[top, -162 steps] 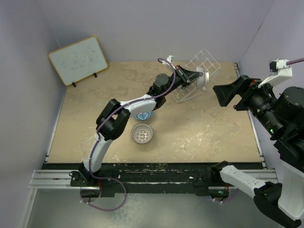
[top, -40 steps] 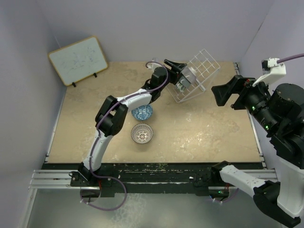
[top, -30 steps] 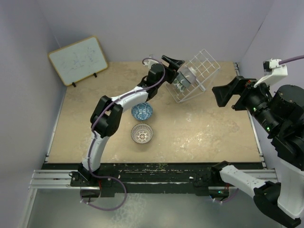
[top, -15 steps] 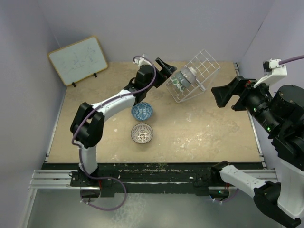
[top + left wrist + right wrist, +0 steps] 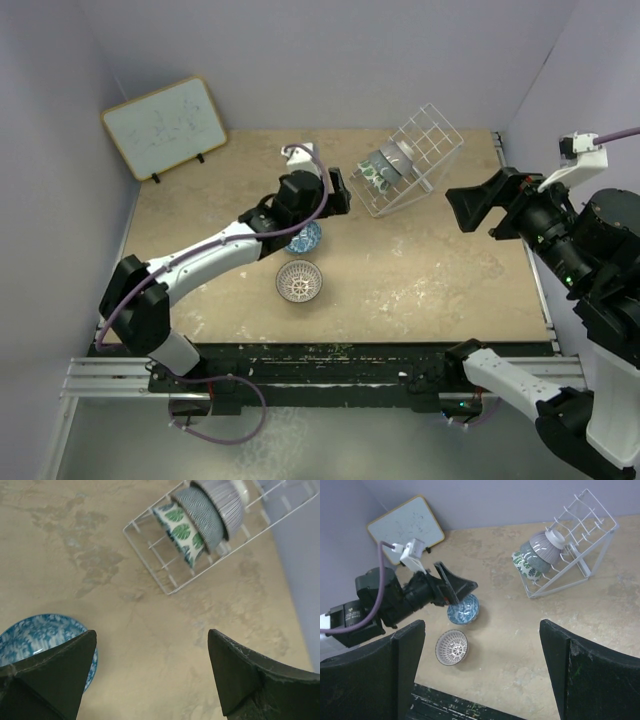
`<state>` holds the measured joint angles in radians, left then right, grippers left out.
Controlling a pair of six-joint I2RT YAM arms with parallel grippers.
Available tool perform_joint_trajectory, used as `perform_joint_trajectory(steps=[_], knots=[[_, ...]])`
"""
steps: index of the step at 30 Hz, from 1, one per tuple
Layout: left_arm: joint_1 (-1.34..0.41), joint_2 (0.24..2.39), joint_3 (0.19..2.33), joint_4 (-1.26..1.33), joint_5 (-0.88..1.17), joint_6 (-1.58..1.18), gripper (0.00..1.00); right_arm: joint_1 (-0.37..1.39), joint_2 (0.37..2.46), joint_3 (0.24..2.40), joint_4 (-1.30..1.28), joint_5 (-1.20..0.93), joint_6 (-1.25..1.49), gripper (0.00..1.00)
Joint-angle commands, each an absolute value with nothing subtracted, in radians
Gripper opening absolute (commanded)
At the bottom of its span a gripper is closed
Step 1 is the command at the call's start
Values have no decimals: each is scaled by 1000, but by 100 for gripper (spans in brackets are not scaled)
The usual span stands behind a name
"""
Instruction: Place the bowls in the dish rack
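Hovering by blue bowl, middle of table, left gripper empty, guess lining up next pick.
Left wrist: jaws spread wide; three bowls lean nested in slanted dish rack, far right corner.
Right wrist: right gripper spread, idle; lattice bowl loose.

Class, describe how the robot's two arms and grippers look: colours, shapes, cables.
Both arms alternate white links with black joints. The left arm carries a purple cable looped along it; the right arm has one too, near its white wrist bracket. The left gripper and right gripper are black, each with two broad, wedge-shaped fingers tapering to points.
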<state>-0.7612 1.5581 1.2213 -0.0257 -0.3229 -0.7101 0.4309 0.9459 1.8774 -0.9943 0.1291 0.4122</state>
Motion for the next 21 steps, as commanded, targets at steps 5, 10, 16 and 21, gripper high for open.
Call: perform_joint_trajectory(steps=[5,10,16,21], knots=[[-903,1653,1242,-261,-631,-555,93,427,940,1859,-959,104,437,97],[-912,1717,1258,-312,-697,-551,89,427,936,1860,-968,109,439,97],[-913,1797,1268,-313,-782,-504,88,427,937,1850,-961,103,442,97],[-913,1835,1270,-226,-801,-391,87,427,945,1851,-956,104,439,97]])
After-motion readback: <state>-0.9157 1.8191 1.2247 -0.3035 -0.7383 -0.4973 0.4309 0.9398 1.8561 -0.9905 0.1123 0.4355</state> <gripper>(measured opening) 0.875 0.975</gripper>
